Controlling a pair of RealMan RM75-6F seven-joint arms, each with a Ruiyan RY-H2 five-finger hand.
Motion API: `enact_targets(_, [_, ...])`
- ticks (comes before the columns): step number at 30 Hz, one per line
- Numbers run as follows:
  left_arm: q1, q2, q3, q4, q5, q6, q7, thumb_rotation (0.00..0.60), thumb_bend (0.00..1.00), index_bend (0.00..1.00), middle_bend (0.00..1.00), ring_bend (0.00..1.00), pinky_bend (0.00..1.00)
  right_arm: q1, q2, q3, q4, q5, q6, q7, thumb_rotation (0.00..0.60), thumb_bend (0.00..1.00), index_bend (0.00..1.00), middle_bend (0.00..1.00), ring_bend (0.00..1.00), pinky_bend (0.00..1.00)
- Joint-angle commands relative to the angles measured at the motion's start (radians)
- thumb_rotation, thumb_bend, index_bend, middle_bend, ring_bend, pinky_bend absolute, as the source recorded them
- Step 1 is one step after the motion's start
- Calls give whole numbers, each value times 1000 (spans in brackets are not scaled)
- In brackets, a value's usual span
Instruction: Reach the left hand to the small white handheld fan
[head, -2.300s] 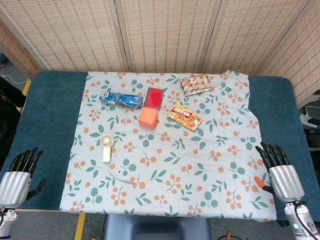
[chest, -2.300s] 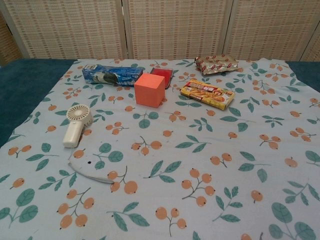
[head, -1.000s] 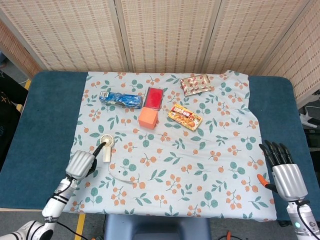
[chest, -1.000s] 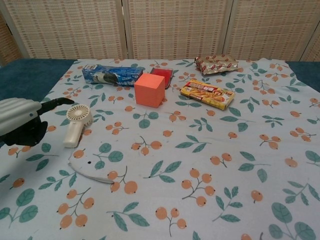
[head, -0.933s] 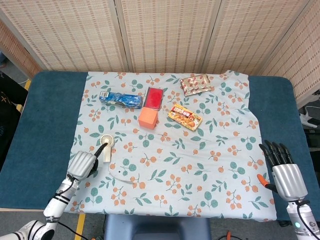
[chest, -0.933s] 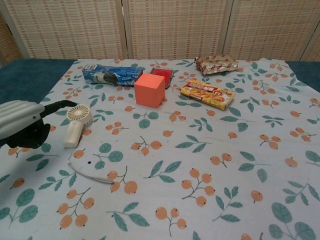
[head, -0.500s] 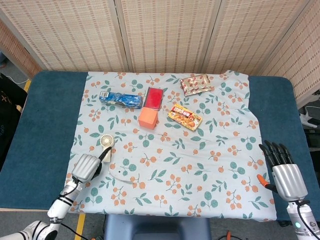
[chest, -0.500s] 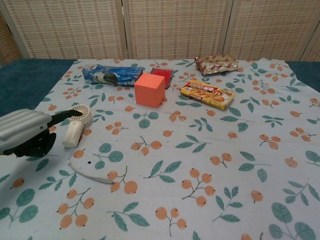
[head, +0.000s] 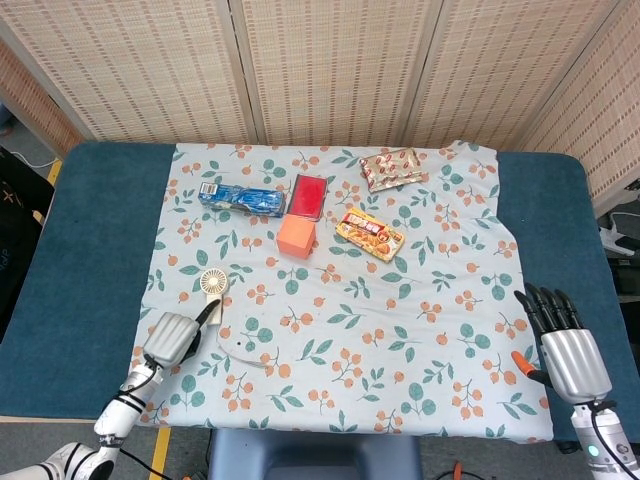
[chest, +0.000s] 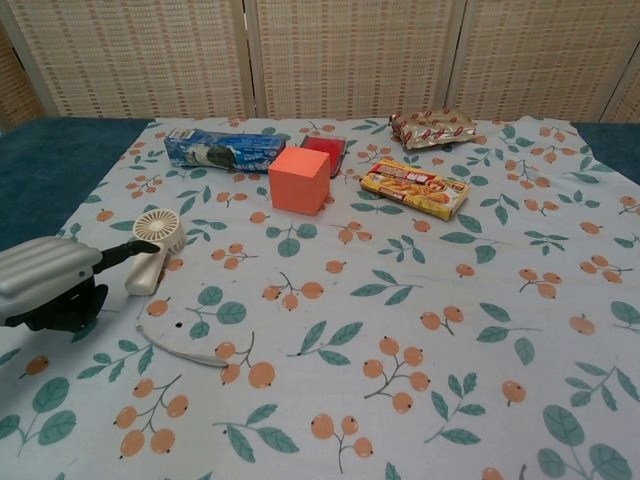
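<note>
Left hand (chest: 45, 283) nearer fan (chest: 152, 249) (fingertip overlapping)

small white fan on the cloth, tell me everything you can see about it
The small white handheld fan looks like cream-white plastic: a round grilled head at the far end and a short blocky handle pointing toward the robot. It lies flat on the floral tablecloth, on its left side, with a thin white cord curving on the cloth near the handle's end. The left hand sits just beside the handle, one dark finger stretched across it; real contact is unclear. Nothing grips it.
</note>
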Motion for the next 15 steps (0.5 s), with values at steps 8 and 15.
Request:
enact_targets(8, [-1, -3, 2, 14, 1, 14, -7, 600, 775, 32, 1000, 909, 993, 2, -1, -2, -2, 10, -13, -7, 600, 126, 0, 0, 0, 0])
enact_targets(15, [-8, -5, 2, 28, -7, 4, -1, 600, 775, 30, 1000, 909, 993, 3, 1, -3, -6, 14, -20, -6, 600, 126, 0, 0, 0, 0])
